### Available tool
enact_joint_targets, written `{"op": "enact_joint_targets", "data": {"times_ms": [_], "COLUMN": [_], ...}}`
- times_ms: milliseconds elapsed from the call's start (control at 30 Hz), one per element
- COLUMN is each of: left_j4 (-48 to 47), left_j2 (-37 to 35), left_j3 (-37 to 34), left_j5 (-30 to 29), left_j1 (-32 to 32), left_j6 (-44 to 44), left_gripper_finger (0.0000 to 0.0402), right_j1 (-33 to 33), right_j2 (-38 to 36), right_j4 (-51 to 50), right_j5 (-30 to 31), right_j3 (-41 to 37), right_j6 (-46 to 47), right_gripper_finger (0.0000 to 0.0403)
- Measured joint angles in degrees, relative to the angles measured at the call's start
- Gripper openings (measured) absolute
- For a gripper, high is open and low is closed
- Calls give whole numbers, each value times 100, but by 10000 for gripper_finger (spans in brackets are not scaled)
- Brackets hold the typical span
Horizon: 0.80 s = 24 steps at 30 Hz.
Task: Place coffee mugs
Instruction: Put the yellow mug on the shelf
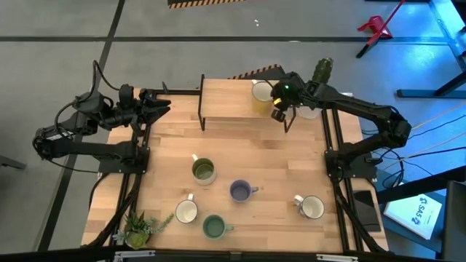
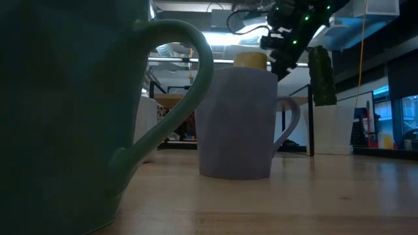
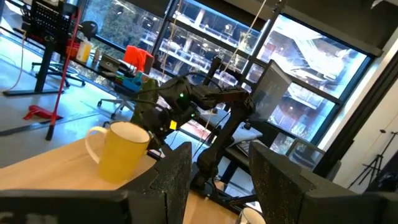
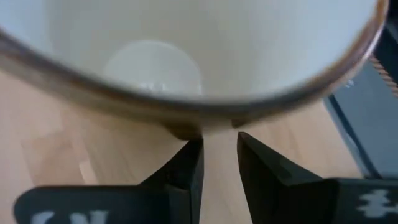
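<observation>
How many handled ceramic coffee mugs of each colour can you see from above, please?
White ceramic mugs: 2
Yellow ceramic mug, on the raised wooden shelf: 1
Olive-green ceramic mug: 1
Purple ceramic mug: 1
Dark green ceramic mug: 1
Total: 6

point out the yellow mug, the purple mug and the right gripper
yellow mug (image 1: 261, 92): high view, on its rim, up on the raised shelf
purple mug (image 1: 240, 191): high view, on its open mouth
right gripper (image 1: 279, 108): high view, between its fingertips, beside the yellow mug
</observation>
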Motion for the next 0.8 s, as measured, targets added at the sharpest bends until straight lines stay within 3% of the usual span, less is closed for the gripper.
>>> {"op": "enact_joint_targets", "data": {"times_ms": [300,800], "left_j4": [-54,-58], "left_j2": [0,0], "left_j3": [0,0], "left_j5": [2,4], "left_j1": [0,0], "left_j6": [0,0], "left_gripper_finger": [153,153], "right_j1": [7,92], "right_j2": [532,1022], "right_j4": [841,2173], "right_j5": [-744,-1153], "right_j3": [-2,0], "right_j6": [176,469], "right_gripper_finger": [83,83]}}
